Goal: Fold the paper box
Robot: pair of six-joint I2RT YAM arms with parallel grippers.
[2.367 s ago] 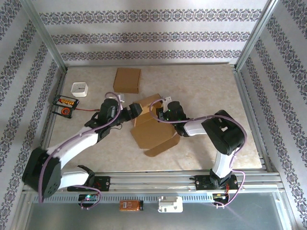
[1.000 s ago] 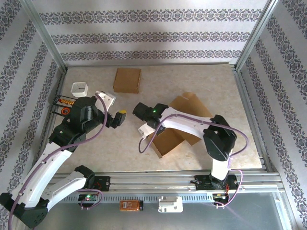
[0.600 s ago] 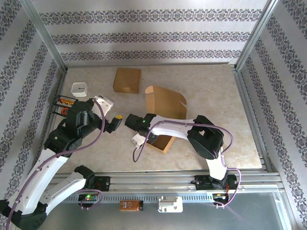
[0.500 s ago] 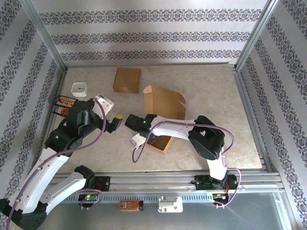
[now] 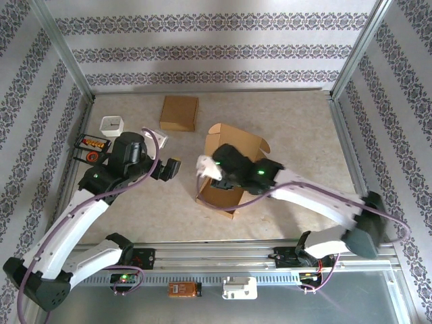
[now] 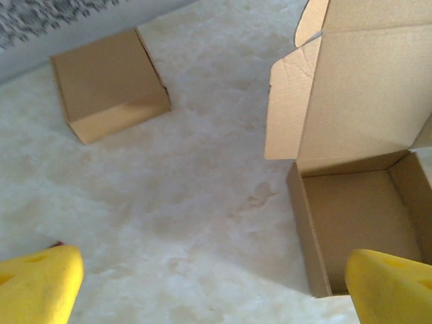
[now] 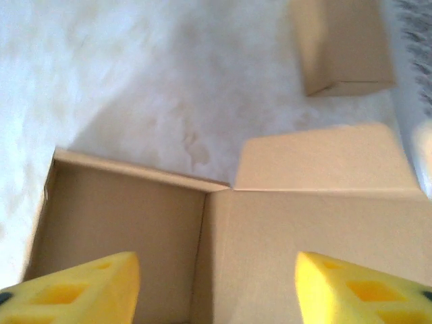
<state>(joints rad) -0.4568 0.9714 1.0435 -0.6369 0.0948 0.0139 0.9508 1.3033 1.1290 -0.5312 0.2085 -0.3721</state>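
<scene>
The brown paper box (image 5: 219,194) stands open in the middle of the table, its lid (image 5: 237,138) raised at the far side. My right gripper (image 5: 210,172) hovers over the box's open top. In the right wrist view it (image 7: 219,290) is open, its yellow fingertips (image 7: 74,290) apart above the box's inside wall (image 7: 121,229), with nothing between them. My left gripper (image 5: 173,168) hangs left of the box, apart from it. It (image 6: 214,297) is wide open over bare table, and the box (image 6: 358,223) with its upright lid (image 6: 364,81) lies to its right.
A closed brown box (image 5: 179,113) lies at the back, also in the wrist views (image 6: 108,81) (image 7: 344,47). A small white container (image 5: 112,125) and an orange-and-black device (image 5: 91,147) sit at the left edge. Metal frame posts and patterned walls enclose the table.
The right arm rose from the box to above it and its gripper opened. The box's lid now stands at the far side. The left gripper shifted away from the box.
</scene>
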